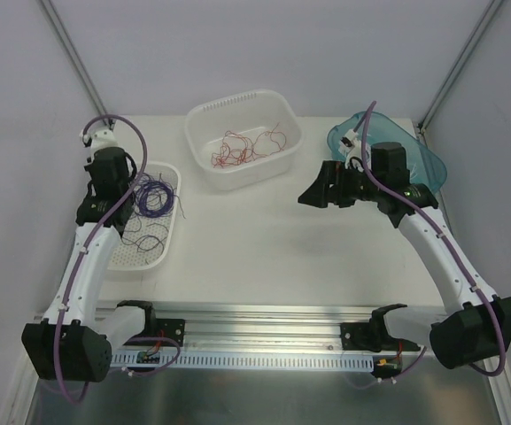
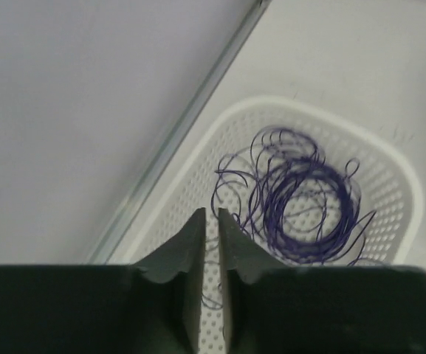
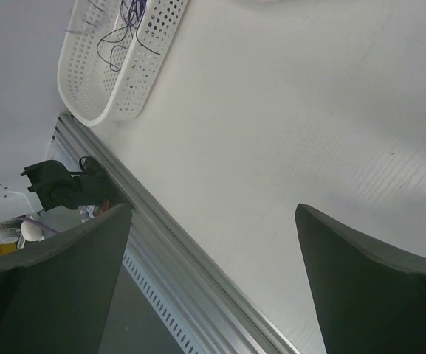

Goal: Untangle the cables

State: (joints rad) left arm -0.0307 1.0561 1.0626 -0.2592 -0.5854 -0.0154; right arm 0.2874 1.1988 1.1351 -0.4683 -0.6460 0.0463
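Observation:
Purple cables (image 1: 153,197) lie in a loose coil in the white perforated tray (image 1: 162,252) at the left. They also show in the left wrist view (image 2: 301,206). Red cables (image 1: 246,146) lie tangled in the white basket (image 1: 200,119) at the back centre. No white cables show. My left gripper (image 1: 113,217) hangs over the tray (image 2: 397,169), its jaws (image 2: 211,214) closed to a thin slit. A purple strand shows through the slit; I cannot tell if it is pinched. My right gripper (image 1: 321,190) is open and empty (image 3: 213,210) above bare table.
A teal see-through container (image 1: 414,146) sits at the back right under the right arm. An aluminium rail (image 1: 264,314) runs along the table's near edge and shows in the right wrist view (image 3: 176,243). The tray (image 3: 87,103) appears there too. Walls close the left and right sides.

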